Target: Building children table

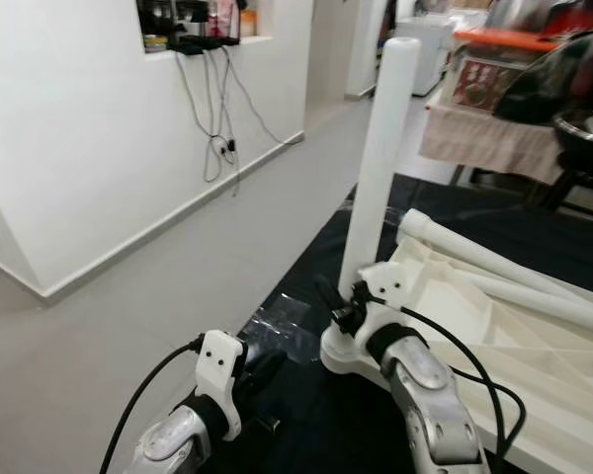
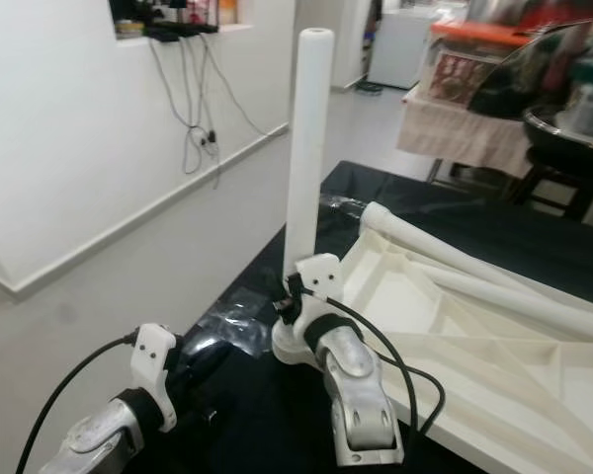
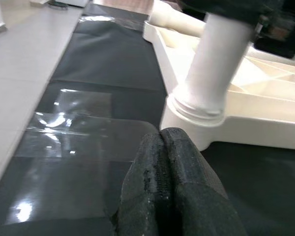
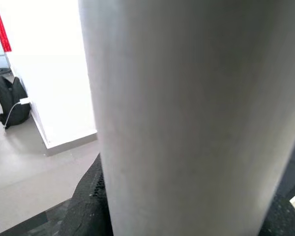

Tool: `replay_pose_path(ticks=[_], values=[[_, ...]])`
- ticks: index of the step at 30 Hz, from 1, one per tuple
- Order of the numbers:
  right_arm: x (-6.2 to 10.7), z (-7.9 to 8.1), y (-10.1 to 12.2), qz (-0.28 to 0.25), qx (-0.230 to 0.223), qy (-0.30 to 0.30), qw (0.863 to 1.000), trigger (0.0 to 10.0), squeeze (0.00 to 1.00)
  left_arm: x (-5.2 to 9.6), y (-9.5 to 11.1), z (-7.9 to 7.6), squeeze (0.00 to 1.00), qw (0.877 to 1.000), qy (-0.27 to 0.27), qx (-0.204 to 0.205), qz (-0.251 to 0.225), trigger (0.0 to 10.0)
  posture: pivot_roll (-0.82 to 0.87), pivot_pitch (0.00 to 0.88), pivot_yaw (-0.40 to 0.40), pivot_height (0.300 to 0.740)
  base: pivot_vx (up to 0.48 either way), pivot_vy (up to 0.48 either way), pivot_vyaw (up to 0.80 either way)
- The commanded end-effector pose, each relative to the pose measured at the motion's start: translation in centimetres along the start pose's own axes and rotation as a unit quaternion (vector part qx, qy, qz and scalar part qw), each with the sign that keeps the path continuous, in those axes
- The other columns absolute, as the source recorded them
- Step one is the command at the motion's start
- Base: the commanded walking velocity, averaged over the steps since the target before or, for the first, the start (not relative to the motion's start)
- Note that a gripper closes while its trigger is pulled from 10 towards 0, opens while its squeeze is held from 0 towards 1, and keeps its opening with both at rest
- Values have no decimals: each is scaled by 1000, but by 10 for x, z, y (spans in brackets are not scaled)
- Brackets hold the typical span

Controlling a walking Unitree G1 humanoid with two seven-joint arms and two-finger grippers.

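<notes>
The right gripper (image 1: 348,308) pinches the white leg (image 1: 381,163) low, just above its corner socket on the upturned tabletop (image 1: 494,336). Light, stiff, slick plastic: grip near the base. The left gripper (image 3: 169,187), fingers pressed together, waits beside that socket

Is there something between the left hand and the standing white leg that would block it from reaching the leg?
Nothing visible does. The left hand hovers low over the black mat, fingers closed, beside the leg's base. Between them lies just clear plastic film on the mat. The right hand already holds the leg low down, on the tabletop side.
</notes>
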State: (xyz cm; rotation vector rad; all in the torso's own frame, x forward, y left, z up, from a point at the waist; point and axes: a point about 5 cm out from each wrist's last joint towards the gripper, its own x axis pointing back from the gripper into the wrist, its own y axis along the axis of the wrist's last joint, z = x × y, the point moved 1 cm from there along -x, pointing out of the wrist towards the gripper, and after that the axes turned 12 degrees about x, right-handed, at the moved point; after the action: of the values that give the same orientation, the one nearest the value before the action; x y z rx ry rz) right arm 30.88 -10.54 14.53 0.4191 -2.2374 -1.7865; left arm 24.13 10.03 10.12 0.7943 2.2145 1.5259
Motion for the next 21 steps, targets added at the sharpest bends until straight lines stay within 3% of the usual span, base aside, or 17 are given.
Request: replay_pose_path(ticks=[1,3,4,5,7,8,10,11,13,14,15,16,17,19,21], values=[[3,-9,-23,53,-4,-18,998,0,0,0,-1,-1,0,1000,-4,3,5,10000,9,0,-65,740,0,0,0],[1,-11,-28,61,-20,-25,998,0,0,0,-1,-1,0,1000,-1,1,4,10000,18,0,-72,740,0,0,0],[0,-11,-31,69,-19,-28,997,4314,0,-1,0,-1,0,1000,2,-1,2,10000,13,0,-73,740,0,0,0],[0,-8,-31,69,-24,-12,997,10000,0,-1,0,-1,0,1000,3,-2,0,10000,10,0,-74,740,0,0,0],[-1,-8,-28,55,-27,8,998,10000,0,-2,0,-1,0,1000,4,-1,-1,10000,10,0,-75,740,0,0,0],[-4,-5,-23,34,-35,57,997,10000,1000,-3,0,-1,0,1000,3,0,-1,10000,10,0,-74,740,0,0,0],[-4,-5,-23,34,-35,57,997,10000,1000,-3,0,-1,0,1000,3,0,-1,10000,10,0,-74,740,0,0,0],[-3,5,1,-33,-50,166,984,10000,1000,-5,0,-2,0,1000,1,2,-1,10000,7,0,-68,740,0,0,0],[-3,5,1,-33,-50,166,984,10000,1000,-5,0,-2,0,1000,1,2,-1,10000,7,0,-68,740,0,0,0],[-3,5,9,-59,-44,228,971,10000,831,-5,-1,-2,0,1000,1,2,0,10000,10,0,-70,740,0,0,0],[-2,3,13,-73,-38,264,961,10000,831,-6,-1,-3,0,1000,0,2,0,10000,10,0,-70,740,0,0,0],[-3,-1,13,-82,-22,305,948,10000,0,-6,-1,-3,0,1000,0,2,0,10000,13,0,-69,740,0,0,0],[-3,-1,13,-82,-22,305,948,10000,0,-6,-1,-3,0,1000,0,2,0,10000,13,0,-69,740,0,0,0],[-8,-10,11,-81,-23,364,928,10000,0,-6,-2,-3,0,1000,-1,3,0,10000,17,0,-69,740,0,0,0],[-10,-14,11,-80,-23,380,921,10000,0,-6,-2,-3,0,1000,-1,2,1,10000,17,0,-69,740,0,0,0]])
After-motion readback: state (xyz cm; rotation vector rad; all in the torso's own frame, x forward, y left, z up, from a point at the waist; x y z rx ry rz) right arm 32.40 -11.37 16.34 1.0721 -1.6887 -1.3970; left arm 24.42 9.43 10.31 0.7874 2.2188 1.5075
